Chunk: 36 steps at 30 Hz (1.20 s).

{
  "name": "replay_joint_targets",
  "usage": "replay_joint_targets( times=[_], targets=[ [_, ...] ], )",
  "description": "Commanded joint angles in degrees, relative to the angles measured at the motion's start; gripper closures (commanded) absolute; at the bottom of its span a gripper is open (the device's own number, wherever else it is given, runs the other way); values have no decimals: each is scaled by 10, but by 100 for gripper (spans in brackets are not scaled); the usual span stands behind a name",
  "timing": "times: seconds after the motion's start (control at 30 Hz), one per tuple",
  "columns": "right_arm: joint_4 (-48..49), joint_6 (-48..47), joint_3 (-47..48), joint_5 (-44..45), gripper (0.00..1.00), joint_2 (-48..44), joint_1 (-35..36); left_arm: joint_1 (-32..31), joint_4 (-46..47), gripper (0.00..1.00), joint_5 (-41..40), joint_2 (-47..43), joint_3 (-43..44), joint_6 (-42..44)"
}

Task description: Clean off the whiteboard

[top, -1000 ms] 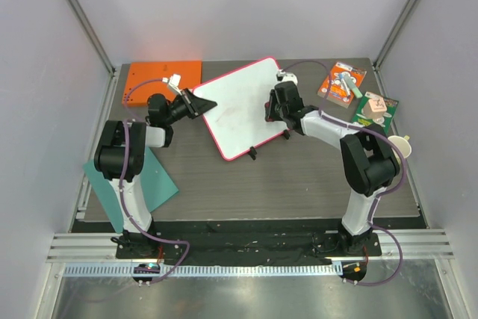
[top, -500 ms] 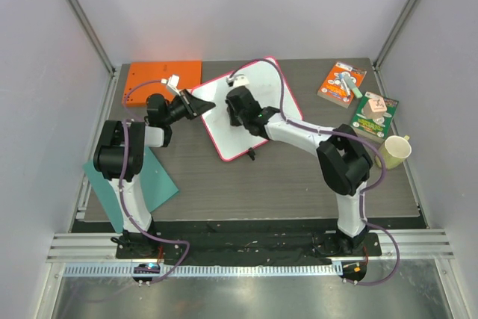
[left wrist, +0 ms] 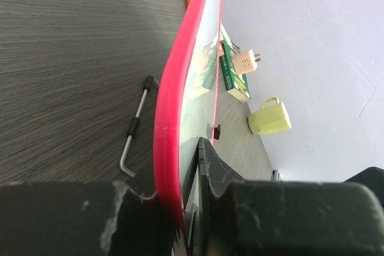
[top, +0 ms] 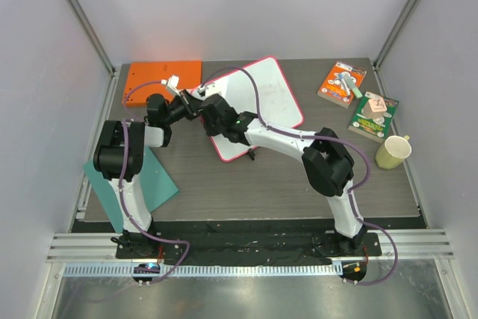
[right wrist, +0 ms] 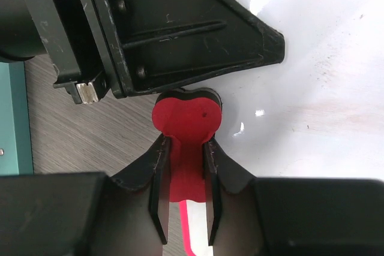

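The whiteboard [top: 261, 98], white with a pink-red rim, lies tilted at the back middle of the table. My left gripper [top: 196, 102] is shut on its left corner; in the left wrist view the red rim [left wrist: 174, 106] runs between my fingers [left wrist: 207, 160]. My right gripper [top: 211, 113] is shut on a red eraser [right wrist: 187, 118] and presses it on the board's left end [right wrist: 312, 58], right next to the left gripper [right wrist: 180, 28]. Faint smudges show on the white surface.
An orange board [top: 163, 80] lies at the back left and a teal sheet [top: 146, 177] under the left arm. Two packaged items [top: 342, 84] [top: 373, 113] and a green mug [top: 393, 153] stand at the right. A metal stand leg shows beneath the whiteboard.
My right gripper has swept the eraser leftward across the whiteboard, from its right end to its left end beside the left gripper. The left gripper has held still.
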Motion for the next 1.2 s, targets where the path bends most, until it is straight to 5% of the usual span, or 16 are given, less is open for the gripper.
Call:
replay_joint_targets(
  times=[0.0, 0.8, 1.17],
  targets=[
    [-98, 26, -49, -74, 99, 77, 19, -31, 30, 100, 37, -5, 5, 139],
    [-99, 29, -199, 75, 99, -4, -209, -31, 27, 100, 37, -5, 5, 138],
    [-105, 19, -133, 82, 99, 28, -269, -32, 27, 100, 37, -6, 5, 138]
  ],
)
